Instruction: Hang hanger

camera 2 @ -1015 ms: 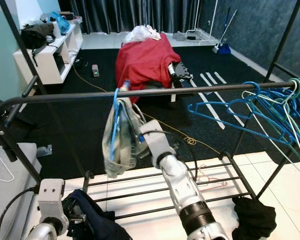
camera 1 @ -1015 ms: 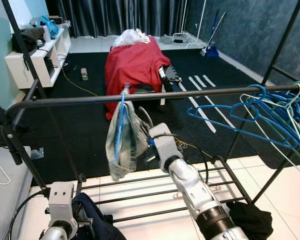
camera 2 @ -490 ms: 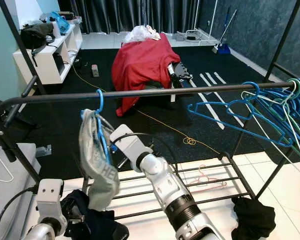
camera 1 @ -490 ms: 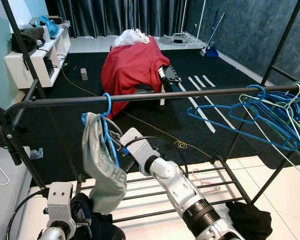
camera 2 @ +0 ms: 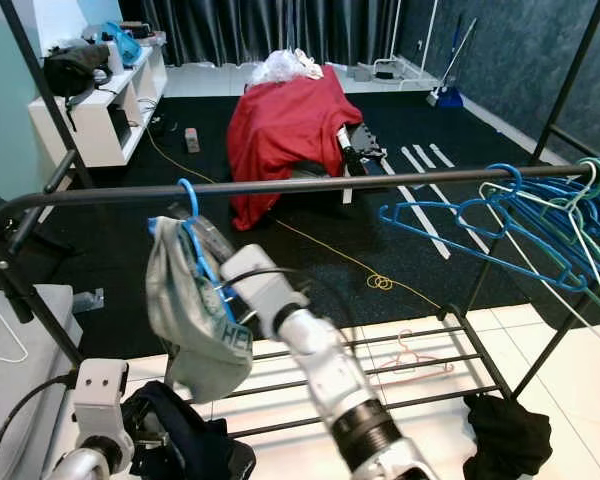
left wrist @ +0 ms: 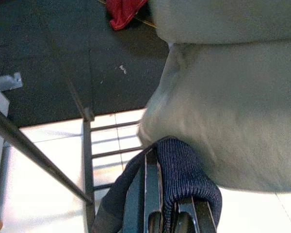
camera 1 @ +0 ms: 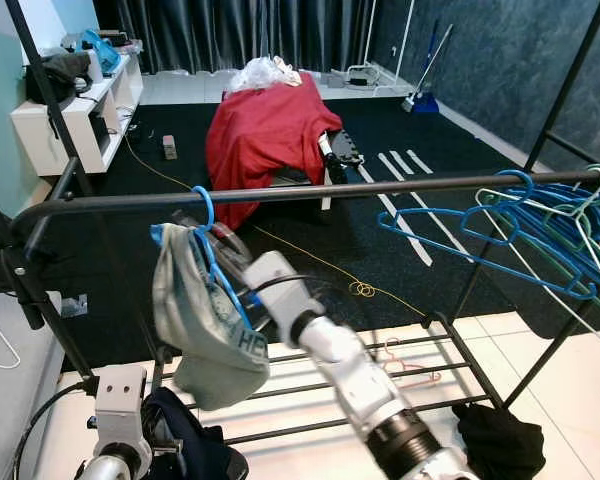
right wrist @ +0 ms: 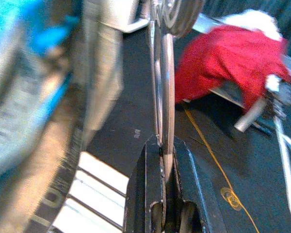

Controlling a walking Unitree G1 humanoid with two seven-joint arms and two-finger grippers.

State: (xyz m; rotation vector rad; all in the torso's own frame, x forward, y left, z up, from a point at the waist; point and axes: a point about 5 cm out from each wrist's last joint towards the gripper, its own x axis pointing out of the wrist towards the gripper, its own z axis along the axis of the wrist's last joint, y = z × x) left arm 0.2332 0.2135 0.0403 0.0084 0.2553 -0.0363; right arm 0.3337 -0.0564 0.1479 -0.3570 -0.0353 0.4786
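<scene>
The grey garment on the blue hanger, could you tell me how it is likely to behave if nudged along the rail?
The grey garment sags in loose folds, so it is probably floppy and light. It hangs from a blue hanger hooked over the rail, so a push would likely set it swinging. The right tool sits beside it.

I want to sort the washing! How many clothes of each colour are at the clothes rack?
Grey: 1, the grey garment on the blue hanger
Dark blue: 1, the dark blue garment draped on the left gripper
Black: 1, the black heap by the rack's foot
Total: 3
</scene>
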